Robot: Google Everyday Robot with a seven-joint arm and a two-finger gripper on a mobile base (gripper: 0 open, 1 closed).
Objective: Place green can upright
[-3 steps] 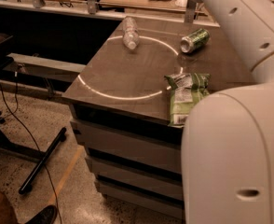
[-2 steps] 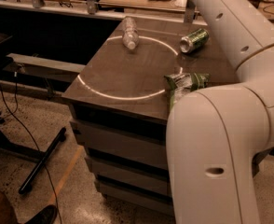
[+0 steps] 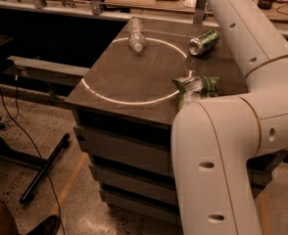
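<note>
The green can (image 3: 204, 42) lies on its side near the far right of the dark table top (image 3: 134, 77), with its silver top facing left and toward me. My white arm (image 3: 242, 38) rises from the lower right, bends at the elbow and runs up past the can's right side. It leaves the picture at the top edge. The gripper is behind my arm and out of view.
A clear plastic bottle (image 3: 136, 35) lies on its side at the table's far left. A flat green snack bag (image 3: 198, 86) lies at the near right, partly behind my arm. A bright ring marks the table top. Drawers sit below it, and cables and a stand leg (image 3: 43, 168) cross the floor at left.
My arm's lower segment has shifted left across the view and now covers more of the snack bag's lower part. The can, bottle and bag have not moved.
</note>
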